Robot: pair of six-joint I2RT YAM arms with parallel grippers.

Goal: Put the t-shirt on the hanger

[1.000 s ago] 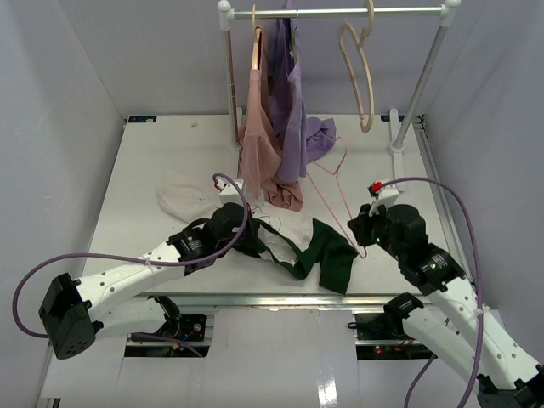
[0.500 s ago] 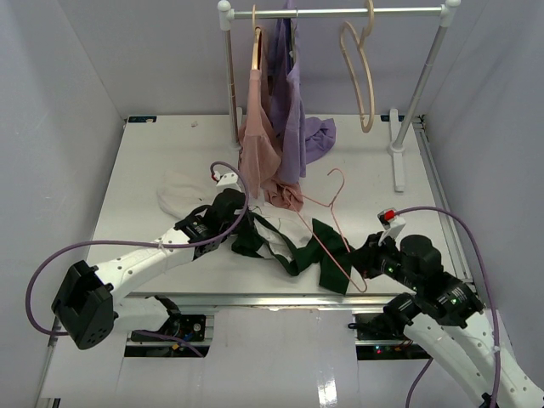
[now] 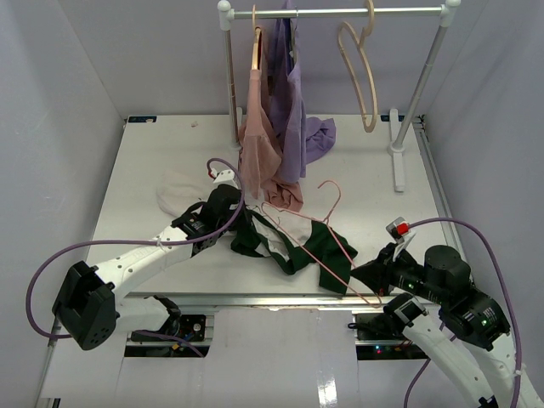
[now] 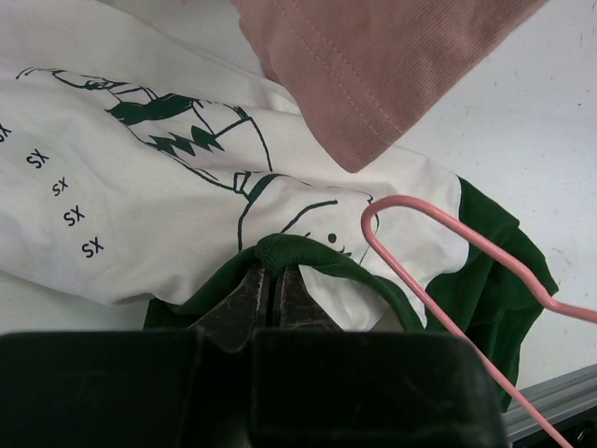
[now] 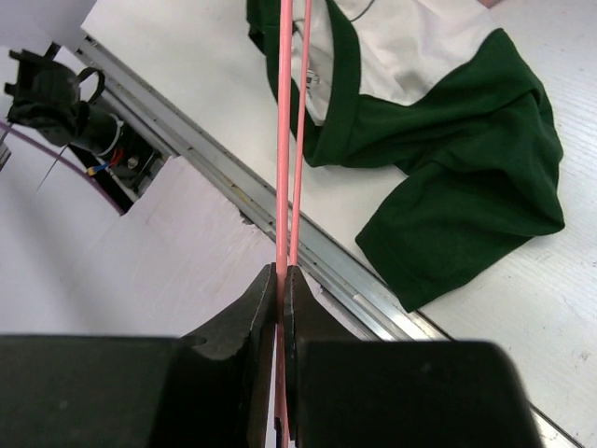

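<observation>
The cream-white t-shirt (image 3: 293, 246) with dark green sleeves lies crumpled near the table's front edge; it also shows in the left wrist view (image 4: 140, 177) and the right wrist view (image 5: 438, 140). My left gripper (image 3: 236, 223) is shut on its green collar rib (image 4: 294, 250). My right gripper (image 3: 367, 275) is shut on the thin pink wire hanger (image 3: 314, 225) and holds it over the shirt, hook toward the rack. The wire runs up from the pads in the right wrist view (image 5: 283, 140), and one of its shoulder corners shows in the left wrist view (image 4: 420, 245).
A clothes rack (image 3: 340, 12) at the back holds a dusty-pink garment (image 3: 259, 144), a lilac garment (image 3: 297, 119) and a beige wooden hanger (image 3: 361, 76). The white cloth (image 3: 178, 194) at left is part of the t-shirt. The table's front metal rail (image 5: 364, 280) is close below the shirt.
My right gripper has pulled back toward the front right and swung the hanger left over the shirt. My left gripper has moved a little back, keeping hold of the collar.
</observation>
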